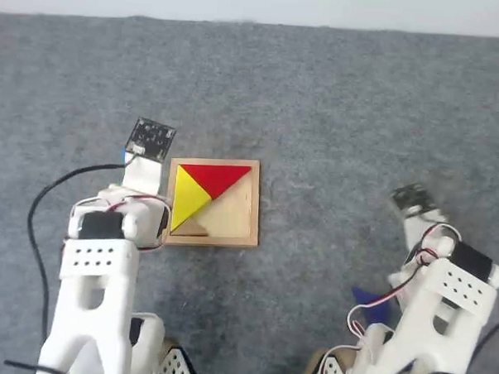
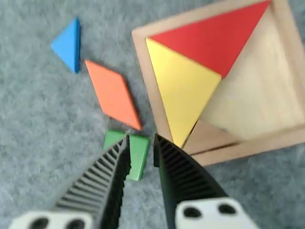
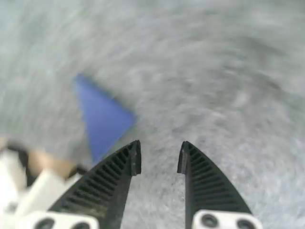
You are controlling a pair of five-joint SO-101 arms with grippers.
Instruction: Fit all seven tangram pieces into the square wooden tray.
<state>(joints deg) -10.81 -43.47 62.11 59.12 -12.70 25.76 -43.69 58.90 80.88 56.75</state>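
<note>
Left claw [image 2: 141,138], narrowly spread, hangs over green piece [image 2: 139,158] just beside tray [image 2: 248,144]; red triangle [image 2: 214,38] & yellow triangle [image 2: 183,88] lie inside. Right claw [image 3: 158,157], spread, is near dark-blue triangle [image 3: 102,117] on counter [image 3: 228,71]. Risk: the thin, flat green piece slips the pinch or snags the tray rim.

Red triangle [image 2: 214,38], yellow triangle [image 2: 183,90] — wooden tray; orange parallelogram [image 2: 113,93], green piece [image 2: 137,150], light-blue triangle [image 2: 69,44] — grey cloth [image 1: 361,101]

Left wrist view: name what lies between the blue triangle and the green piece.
The orange parallelogram lies there, as the left wrist view shows.
</note>
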